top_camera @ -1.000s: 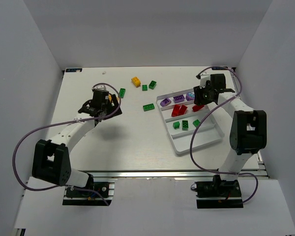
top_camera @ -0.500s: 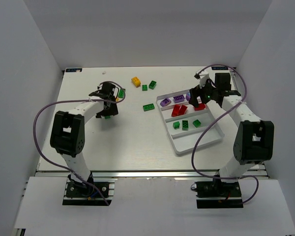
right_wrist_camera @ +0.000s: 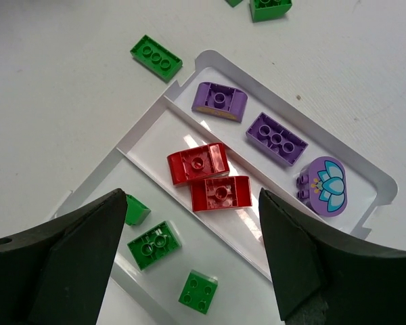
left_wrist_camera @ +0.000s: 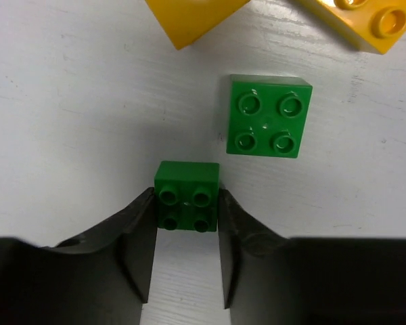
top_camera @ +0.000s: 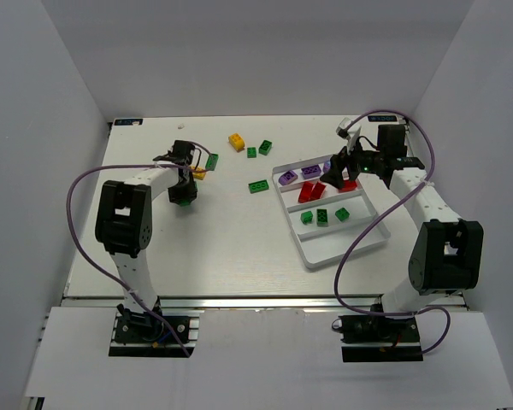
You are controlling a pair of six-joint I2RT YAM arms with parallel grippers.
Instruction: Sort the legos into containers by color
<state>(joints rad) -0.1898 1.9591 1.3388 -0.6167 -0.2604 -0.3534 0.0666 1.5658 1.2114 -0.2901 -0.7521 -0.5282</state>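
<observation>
My left gripper (left_wrist_camera: 186,203) is down on the table, shut on a small green lego (left_wrist_camera: 187,189), a finger flat against each side. A second green lego (left_wrist_camera: 268,116) lies just beyond, with yellow legos (left_wrist_camera: 193,17) further out. From above, the left gripper (top_camera: 185,182) is left of centre. My right gripper (right_wrist_camera: 193,198) hangs open and empty over the white tray (right_wrist_camera: 152,135). Its containers hold purple legos (right_wrist_camera: 219,101), red legos (right_wrist_camera: 220,193) and green legos (right_wrist_camera: 153,244), each colour in its own lane. The tray (top_camera: 359,243) has one bare lane.
Loose on the far table are a yellow brick (top_camera: 236,140), two small green bricks (top_camera: 251,152) and a long green brick (top_camera: 257,186). Another green one (top_camera: 212,161) sits beside the left gripper. White walls enclose the table.
My left arm has come down over the green lego, and its jaws have closed on it. My right gripper has opened wide and shifted left over the tray.
</observation>
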